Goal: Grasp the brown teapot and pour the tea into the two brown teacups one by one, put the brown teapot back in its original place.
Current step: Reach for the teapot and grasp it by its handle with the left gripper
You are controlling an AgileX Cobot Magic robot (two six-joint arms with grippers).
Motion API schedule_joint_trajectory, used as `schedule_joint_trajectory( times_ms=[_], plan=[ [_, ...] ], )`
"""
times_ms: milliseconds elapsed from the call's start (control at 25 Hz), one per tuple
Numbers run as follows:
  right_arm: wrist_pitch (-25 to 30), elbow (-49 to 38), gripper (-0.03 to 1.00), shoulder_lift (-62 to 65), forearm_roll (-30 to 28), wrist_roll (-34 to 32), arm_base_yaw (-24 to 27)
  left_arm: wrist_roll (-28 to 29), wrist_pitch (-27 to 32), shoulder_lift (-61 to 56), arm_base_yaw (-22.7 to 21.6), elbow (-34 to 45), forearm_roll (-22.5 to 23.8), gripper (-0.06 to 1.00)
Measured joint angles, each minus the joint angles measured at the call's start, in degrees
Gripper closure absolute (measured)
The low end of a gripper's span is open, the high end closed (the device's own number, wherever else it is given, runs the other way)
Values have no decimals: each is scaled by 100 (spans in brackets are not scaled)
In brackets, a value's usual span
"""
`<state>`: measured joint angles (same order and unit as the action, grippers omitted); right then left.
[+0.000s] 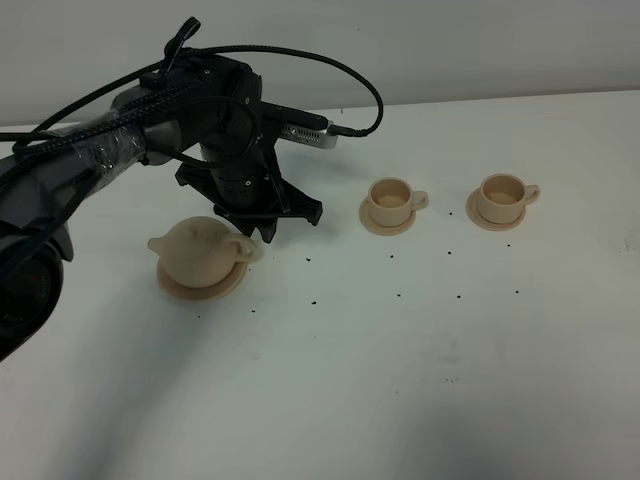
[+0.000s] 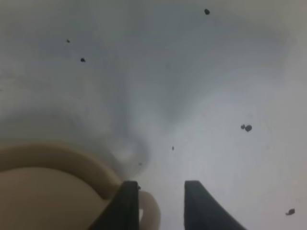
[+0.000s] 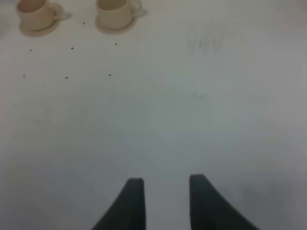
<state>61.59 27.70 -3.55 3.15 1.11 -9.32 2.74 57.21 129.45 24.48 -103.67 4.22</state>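
The white table (image 1: 420, 380) fills the scene, and the black, cable-wrapped left arm (image 1: 120, 140) reaches in over its left part in the high view. Under the end of that arm the brown teapot (image 1: 198, 252) sits upright on the wide saucer (image 1: 208, 291), with its spout toward the view's left and its loop handle (image 2: 149, 213) toward the right. The left gripper (image 2: 162, 207) hangs right at that handle with its jaws spread. In the left wrist view the handle lies between them, close against one finger (image 2: 125, 206), while bare table shows between the handle and the other finger, so nothing is pinched. To the right of the teapot and well apart from it stand the two brown teacups, one nearer (image 1: 391, 199) and one farther right (image 1: 502, 193). Each is upright on its own small saucer (image 1: 388, 226), with its handle toward the view's right. The right gripper (image 3: 165, 201) shows only in its own wrist view, jaws parted over bare table, well clear of both cups. Small dark specks (image 1: 400, 295) are scattered on the table between the teapot and the cups.
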Motion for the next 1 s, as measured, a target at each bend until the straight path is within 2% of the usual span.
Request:
schedule_joint_trajectory(
  times_ms=[320,1000],
  plan=[
    [0,0,73,0,0,0,0,-121,237,0,0,0,-18,69],
    [0,0,73,0,0,0,0,-968,767,17,0,0,-17,69]
  ],
)
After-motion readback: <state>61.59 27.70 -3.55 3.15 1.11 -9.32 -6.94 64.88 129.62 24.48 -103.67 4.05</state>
